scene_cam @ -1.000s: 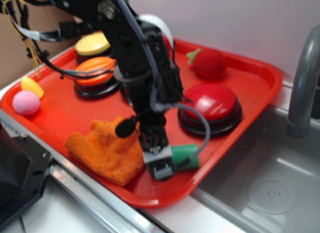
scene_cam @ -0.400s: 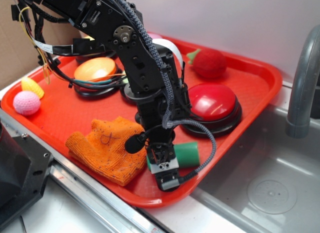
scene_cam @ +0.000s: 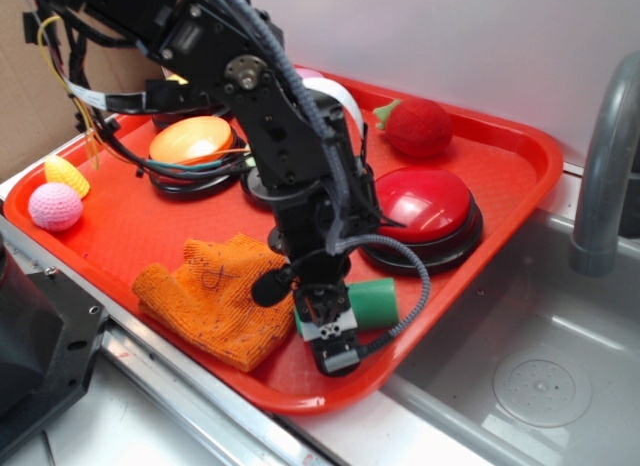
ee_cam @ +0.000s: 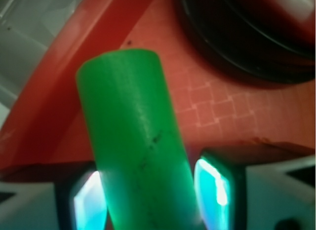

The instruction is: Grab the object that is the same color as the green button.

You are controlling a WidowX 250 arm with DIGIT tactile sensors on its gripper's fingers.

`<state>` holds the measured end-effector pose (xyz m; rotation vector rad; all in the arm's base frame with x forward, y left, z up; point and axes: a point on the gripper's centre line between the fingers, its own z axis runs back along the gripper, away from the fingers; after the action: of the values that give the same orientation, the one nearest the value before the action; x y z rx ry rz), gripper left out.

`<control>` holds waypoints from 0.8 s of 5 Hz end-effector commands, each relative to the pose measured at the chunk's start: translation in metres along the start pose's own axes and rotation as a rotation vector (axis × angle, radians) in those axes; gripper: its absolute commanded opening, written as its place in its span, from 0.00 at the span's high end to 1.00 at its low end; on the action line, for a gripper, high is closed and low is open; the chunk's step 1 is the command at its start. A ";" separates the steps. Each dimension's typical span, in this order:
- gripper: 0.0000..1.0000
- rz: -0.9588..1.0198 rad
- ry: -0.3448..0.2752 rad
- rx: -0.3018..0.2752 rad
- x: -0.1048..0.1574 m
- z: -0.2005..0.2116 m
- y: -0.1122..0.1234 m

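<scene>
Though outside hides it, tool point(ee_cam: 150, 195) pads touch the green cylinder point(ee_cam: 136, 141).

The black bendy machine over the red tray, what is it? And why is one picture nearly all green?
That machine is a robot arm, and the part at its tip is its pincer, which works like two fingers. One picture is taken from the side, so you see the whole red tray. The other comes from a small camera fixed right by the pincer, so everything looks huge.

The big green shape is a green cylinder. From the side it looks small. It sits between the two fingers, which seem to press on its sides.

Also on the tray are a big red button, an orange button, an orange knitted cloth, a pink ball, a yellow knitted piece and a red woolly strawberry.
</scene>
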<state>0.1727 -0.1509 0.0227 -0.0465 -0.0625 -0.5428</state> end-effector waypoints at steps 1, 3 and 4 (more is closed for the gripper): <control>1.00 0.198 -0.003 0.070 0.001 0.057 0.012; 1.00 0.431 -0.002 0.122 -0.022 0.119 0.049; 1.00 0.535 -0.030 0.128 -0.041 0.148 0.067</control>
<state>0.1641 -0.0584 0.1507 0.0639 -0.0601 -0.0179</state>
